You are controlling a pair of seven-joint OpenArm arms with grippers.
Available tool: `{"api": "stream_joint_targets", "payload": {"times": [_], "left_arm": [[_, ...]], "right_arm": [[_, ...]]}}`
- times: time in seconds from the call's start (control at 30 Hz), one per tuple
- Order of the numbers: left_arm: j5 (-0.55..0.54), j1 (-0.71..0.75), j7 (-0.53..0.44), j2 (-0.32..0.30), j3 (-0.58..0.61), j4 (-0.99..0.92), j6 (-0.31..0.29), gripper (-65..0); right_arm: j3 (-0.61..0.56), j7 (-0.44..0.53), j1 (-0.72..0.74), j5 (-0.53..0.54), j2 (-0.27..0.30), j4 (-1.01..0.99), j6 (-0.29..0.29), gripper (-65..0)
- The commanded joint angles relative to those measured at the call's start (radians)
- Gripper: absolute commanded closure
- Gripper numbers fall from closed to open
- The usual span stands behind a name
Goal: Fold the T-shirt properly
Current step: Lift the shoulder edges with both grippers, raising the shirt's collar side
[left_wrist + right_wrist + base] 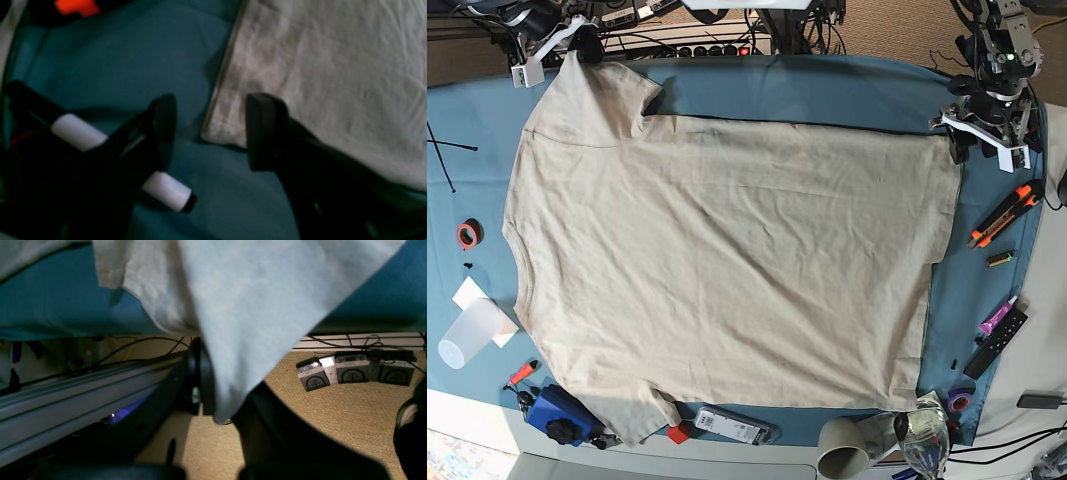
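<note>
Looking from the base view, the T-shirt (727,270) lies spread flat across the teal table cloth (827,90), covering most of it, one sleeve at the top left corner and the other at the bottom left. Only this view gives the clutter around it: red tape roll (467,234), clear plastic cup (465,338), blue box (559,414), orange cutter (1005,215), black remote (1000,342), grey mug (840,448).

My left wrist view shows what the overhead cannot: my left gripper (210,130) has its jaws about half open, holding nothing, with the shirt's hem corner sitting just past the gap between the fingertips (one fingertip over bare cloth, the other over fabric). A white and black marker (166,190) lies on the cloth under the left finger.

My right wrist view looks off the table edge, down to woven floor matting (333,420) and three grey foot pedals (353,371). My right gripper (217,406) is clamped on the sleeve, fabric draping down between the jaws.

Pose: right arm reaches to the top left corner in the base view, left arm is at the top right, by the hem corner.
</note>
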Motion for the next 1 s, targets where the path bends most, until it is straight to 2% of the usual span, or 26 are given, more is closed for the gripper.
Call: {"api": "stream_joint_targets", "payload": {"times": [0.0, 0.17, 0.33, 0.6, 0.8, 0.83, 0.87, 0.97], "left_arm": [[-0.009, -0.006, -0.018, -0.008, -0.003, -0.001, -0.009, -33.1], [-0.029, -0.079, 0.005, -0.009, -0.003, -0.148, -0.032, -33.1], [-0.172, -0.113, 0.158, -0.005, -0.003, -0.22, -0.136, -33.1], [-0.278, -0.112, 0.389, 0.014, -0.003, -0.206, -0.136, -33.0], [-0.256, -0.113, 0.374, 0.014, -0.003, -0.205, -0.136, -32.8], [-0.241, -0.113, 0.364, 0.014, -0.003, -0.205, -0.136, -29.9], [-0.233, -0.113, 0.357, 0.014, -0.003, -0.205, -0.132, -24.2], [-0.233, -0.113, 0.354, 0.014, -0.003, -0.203, -0.098, 0.0]], "right_arm": [[0.01, 0.003, -0.011, 0.016, 0.009, 0.018, 0.005, 0.0], [0.01, 0.002, -0.011, 0.016, 0.01, 0.018, 0.005, 0.0], [0.01, -0.01, -0.011, 0.016, 0.01, 0.018, 0.005, 0.0], [0.01, -0.01, -0.011, 0.017, 0.011, 0.018, 0.005, 0.0], [0.01, -0.01, -0.011, 0.017, 0.011, 0.018, 0.005, 0.0], [0.01, -0.007, -0.011, 0.017, 0.011, 0.018, 0.005, 0.0], [0.01, -0.005, -0.011, 0.018, 0.011, 0.018, 0.005, 0.0], [0.01, 0.021, -0.011, 0.022, 0.011, 0.018, 0.005, 0.0]]}}
